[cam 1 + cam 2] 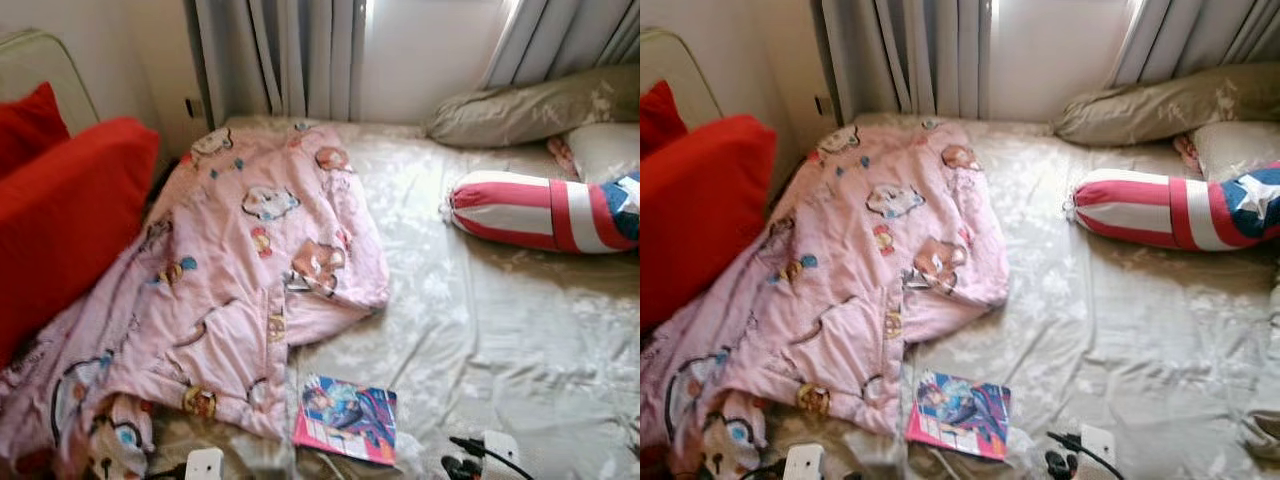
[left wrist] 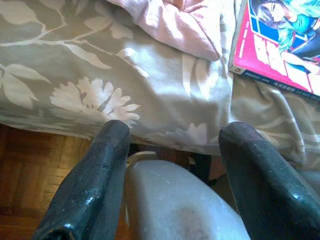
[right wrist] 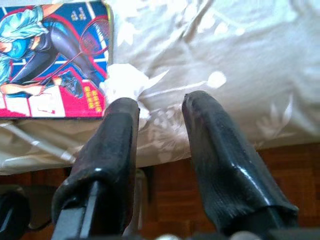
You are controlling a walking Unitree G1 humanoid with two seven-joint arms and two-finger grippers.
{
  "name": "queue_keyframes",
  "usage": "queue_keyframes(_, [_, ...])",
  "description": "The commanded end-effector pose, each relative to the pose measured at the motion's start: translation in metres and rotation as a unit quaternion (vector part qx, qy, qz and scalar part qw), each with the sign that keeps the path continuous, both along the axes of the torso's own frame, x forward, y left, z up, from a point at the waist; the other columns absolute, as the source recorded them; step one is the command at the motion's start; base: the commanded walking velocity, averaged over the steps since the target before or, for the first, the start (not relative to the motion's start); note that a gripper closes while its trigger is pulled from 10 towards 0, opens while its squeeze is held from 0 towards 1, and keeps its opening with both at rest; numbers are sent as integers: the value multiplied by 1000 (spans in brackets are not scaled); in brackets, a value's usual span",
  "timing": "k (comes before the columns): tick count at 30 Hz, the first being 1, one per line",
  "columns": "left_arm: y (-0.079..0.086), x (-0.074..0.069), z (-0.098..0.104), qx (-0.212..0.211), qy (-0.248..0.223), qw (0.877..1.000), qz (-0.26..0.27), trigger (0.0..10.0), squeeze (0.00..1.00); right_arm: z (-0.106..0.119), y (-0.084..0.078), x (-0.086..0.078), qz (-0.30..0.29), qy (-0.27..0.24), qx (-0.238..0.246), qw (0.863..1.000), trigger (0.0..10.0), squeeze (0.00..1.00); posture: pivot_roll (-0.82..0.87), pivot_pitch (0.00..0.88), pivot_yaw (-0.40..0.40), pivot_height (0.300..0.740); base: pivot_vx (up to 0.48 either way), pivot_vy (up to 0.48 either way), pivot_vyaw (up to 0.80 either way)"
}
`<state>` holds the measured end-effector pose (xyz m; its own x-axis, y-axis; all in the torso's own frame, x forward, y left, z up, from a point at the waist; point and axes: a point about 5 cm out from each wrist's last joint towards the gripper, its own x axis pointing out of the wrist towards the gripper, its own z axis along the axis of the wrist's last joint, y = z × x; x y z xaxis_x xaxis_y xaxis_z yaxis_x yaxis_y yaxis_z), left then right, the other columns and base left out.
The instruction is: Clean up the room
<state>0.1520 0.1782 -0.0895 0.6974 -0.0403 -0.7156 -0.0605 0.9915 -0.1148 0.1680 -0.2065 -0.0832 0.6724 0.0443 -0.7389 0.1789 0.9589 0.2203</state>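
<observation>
I judge the pink blanket point(image 1: 230, 290) to be the main item to tidy: it lies crumpled across the robot's left half of the bed point(image 1: 480, 330), its lower end trailing over the near edge. It looks soft, light and limp; I expect it to drape and slip, so I would pinch a corner or a folded edge, not the flat middle. The comic book point(image 1: 347, 418) lies flat near the bed's front edge, just beside the blanket's hem; thin and fairly stiff, best taken by its near edge.

The left gripper point(image 2: 175, 145) hovers at the bed edge with its fingers spread wide, empty. The right gripper point(image 3: 159, 120) holds its fingers at a narrow gap, empty, near the book's corner.

The sheet is wrinkled and yielding. Red cushions point(image 1: 60, 210) stand at the left, pillows point(image 1: 545, 105) and a striped bolster point(image 1: 540, 212) at the right. Wooden floor point(image 2: 30, 170) lies below.
</observation>
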Motion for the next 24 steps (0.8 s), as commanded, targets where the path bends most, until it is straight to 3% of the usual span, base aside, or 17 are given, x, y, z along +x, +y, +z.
queue_keyframes(1, [-3,-19,-8,-4,26,1000,0,10000,0,5,-1,7,1,-25,-4,1000,10000,0,76,79,-89,740,0,0,0])
queue_keyframes(4, [-3,-17,-4,-1,-4,1000,8,10000,0,13,1,21,15,-65,-11,998,10000,0,82,76,-92,740,0,0,0])
queue_keyframes(9, [-4,-11,2,-4,-52,999,2,10000,0,40,6,54,46,-173,-15,984,10000,0,88,65,-91,740,0,0,0])
queue_keyframes(15, [-5,-8,6,5,-75,997,-6,10000,0,51,13,66,66,-210,-13,975,10000,0,85,48,-79,740,0,0,0])
queue_keyframes(17, [17,53,50,30,-218,976,-8,10000,0,58,13,72,52,-240,-19,969,10000,0,82,28,-78,740,0,0,0])
queue_keyframes(18, [22,71,69,37,-265,963,-13,10000,0,61,11,74,40,-248,-21,968,10000,0,80,24,-79,740,0,0,0])
queue_keyframes(20, [23,87,95,41,-324,945,-19,10000,0,64,10,76,26,-259,-22,965,10000,0,81,13,-82,740,0,0,0])
queue_keyframes(22, [22,89,100,41,-337,941,-20,10000,0,65,9,75,24,-262,-22,965,10000,0,83,5,-83,740,0,0,0])
queue_keyframes(24, [20,101,123,39,-383,922,-31,10000,0,67,11,75,26,-274,-19,961,10000,0,85,0,-90,740,0,0,0])
